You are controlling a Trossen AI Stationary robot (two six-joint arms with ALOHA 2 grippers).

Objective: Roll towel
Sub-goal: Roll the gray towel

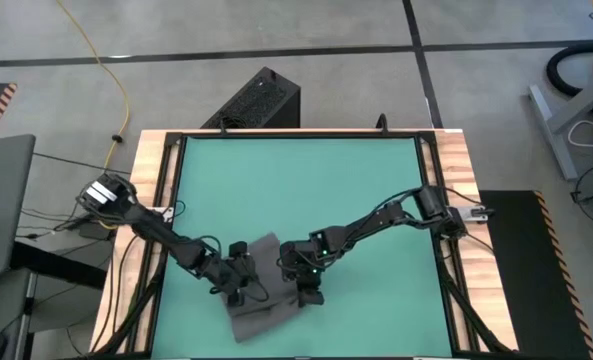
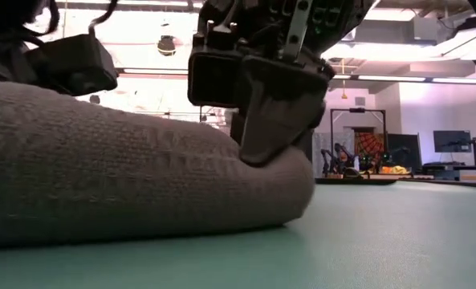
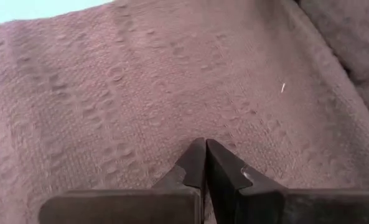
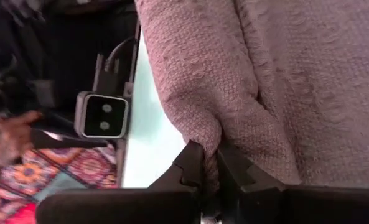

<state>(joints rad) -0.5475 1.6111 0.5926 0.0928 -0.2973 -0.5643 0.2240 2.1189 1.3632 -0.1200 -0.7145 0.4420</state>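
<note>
- Right now your towel (image 1: 261, 300) lies on the green table (image 1: 306, 190) near its front edge, a little to the left of the middle, bunched and partly rolled rather than spread flat
- From the low view you see it as a thick grey roll (image 2: 125, 181) lying across the mat, its rounded end facing the open table
- Your left gripper (image 1: 238, 283) sits on the towel's left part; in its wrist view the two dark fingers (image 3: 193, 165) are pressed together with their tips down on the woven cloth (image 3: 140, 93), and you can't see any fabric caught between them
- Your right gripper (image 1: 309, 290) is at the towel's right edge; its wrist view shows the fingertips (image 4: 193, 163) clamped on a raised fold of the cloth (image 4: 210, 140), the pinched ridge running up between them
- In the low view that right gripper (image 2: 270, 128) comes down from above and presses into the top of the roll near its end
- Both arms reach in from the table's sides and meet over the towel, their grippers near each other but apart
- Beside the table's edge in the right wrist view you can spot a small grey camera box (image 4: 102, 115) with two lenses
</note>
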